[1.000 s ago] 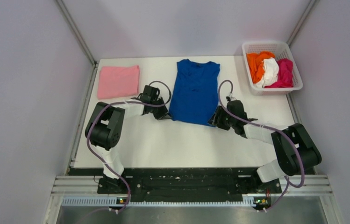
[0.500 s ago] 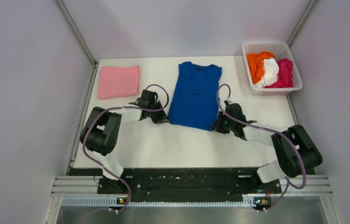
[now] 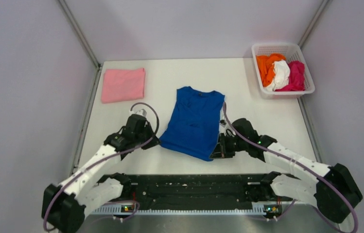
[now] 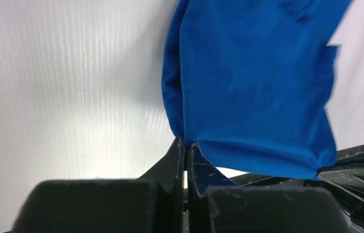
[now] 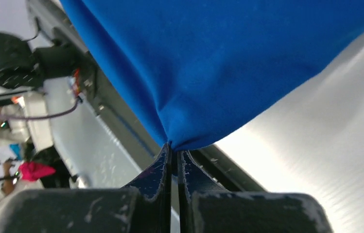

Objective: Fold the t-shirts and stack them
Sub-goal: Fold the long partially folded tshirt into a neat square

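The royal-blue t-shirt [image 3: 193, 122] lies on the white table with its sleeves folded in, collar to the far side; no print shows. My left gripper [image 3: 156, 142] is shut on its near left hem corner [image 4: 185, 138]. My right gripper [image 3: 215, 151] is shut on its near right hem corner [image 5: 174, 143]. The shirt partly fills the left wrist view [image 4: 252, 82] and the right wrist view [image 5: 218, 63]. A folded light pink t-shirt [image 3: 123, 84] lies at the far left. Orange [image 3: 267, 65], white [image 3: 281, 74] and magenta [image 3: 296, 75] t-shirts sit bunched in the basket.
The white lattice basket [image 3: 282, 48] stands at the far right corner. The black rail [image 3: 189, 187] runs along the table's near edge, just behind both grippers. Grey walls close in the left, right and far sides.
Both grippers have pulled the blue shirt toward the near edge of the table, still shut on its hem corners. Both arms have drawn back and risen.
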You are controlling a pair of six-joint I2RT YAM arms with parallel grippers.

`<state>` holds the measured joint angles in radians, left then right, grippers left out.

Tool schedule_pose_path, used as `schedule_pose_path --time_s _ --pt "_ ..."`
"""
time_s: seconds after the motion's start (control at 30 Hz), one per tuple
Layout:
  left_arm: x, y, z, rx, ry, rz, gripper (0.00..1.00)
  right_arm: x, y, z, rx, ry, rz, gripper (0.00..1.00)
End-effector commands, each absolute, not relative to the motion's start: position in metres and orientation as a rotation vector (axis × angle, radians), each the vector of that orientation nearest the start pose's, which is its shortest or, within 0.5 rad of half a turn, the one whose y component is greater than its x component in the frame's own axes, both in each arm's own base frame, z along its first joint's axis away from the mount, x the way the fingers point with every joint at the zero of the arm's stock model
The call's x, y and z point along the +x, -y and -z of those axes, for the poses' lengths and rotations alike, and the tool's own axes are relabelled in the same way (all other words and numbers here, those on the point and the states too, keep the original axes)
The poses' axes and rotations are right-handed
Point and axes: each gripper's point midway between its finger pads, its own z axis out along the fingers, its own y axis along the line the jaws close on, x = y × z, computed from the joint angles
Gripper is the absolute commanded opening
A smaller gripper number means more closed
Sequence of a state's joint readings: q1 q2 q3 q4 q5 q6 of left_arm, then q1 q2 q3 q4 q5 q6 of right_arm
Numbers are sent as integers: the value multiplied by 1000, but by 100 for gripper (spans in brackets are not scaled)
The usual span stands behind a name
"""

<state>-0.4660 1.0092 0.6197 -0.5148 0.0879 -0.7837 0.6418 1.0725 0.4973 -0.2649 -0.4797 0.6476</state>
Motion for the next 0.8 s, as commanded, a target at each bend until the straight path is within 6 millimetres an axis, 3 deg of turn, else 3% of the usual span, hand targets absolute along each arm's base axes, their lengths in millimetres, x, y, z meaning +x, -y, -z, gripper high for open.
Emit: schedule_pose_path --time_s 0.0,0.17,0.27,0.5,0.77 --pt "204 131 -127 -398 -2407 554 0 112 -244 -112 -323 -2576 -1331 0" --pt "221 130 -165 -369 -2290 556 0 123 -251 -151 -335 -2449 -1369 0" --pt "249 118 -178 -389 -2208 439 0 134 -252 -159 -334 -2421 -1358 0" --pt "305 143 -221 -337 -2085 482 0 187 -240 -172 -212 -2338 -1333 0" --pt "361 156 -224 -313 -2121 386 0 252 -224 -191 -133 -2197 -1318 0"
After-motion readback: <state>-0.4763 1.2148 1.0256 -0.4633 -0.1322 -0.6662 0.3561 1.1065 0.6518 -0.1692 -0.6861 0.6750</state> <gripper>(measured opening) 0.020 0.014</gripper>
